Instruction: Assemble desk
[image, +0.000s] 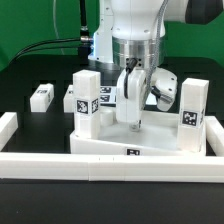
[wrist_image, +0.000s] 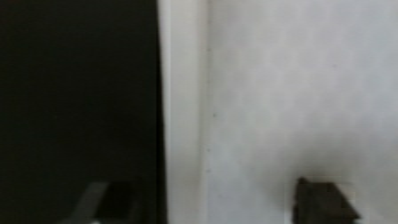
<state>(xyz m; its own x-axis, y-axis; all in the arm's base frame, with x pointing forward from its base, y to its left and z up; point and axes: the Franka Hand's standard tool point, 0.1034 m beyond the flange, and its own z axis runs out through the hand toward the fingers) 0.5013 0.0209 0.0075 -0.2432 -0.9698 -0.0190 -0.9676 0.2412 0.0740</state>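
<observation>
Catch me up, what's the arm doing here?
The gripper is low over the slab. In the wrist view its fingers straddle the slab's edge, jaws apart and not visibly clamped. One leg stands upright at the slab's end on the exterior view's left, and a second leg at the end on the exterior view's right. Whether either is attached can't be told. A third leg lies apart, further to the left on the table.
</observation>
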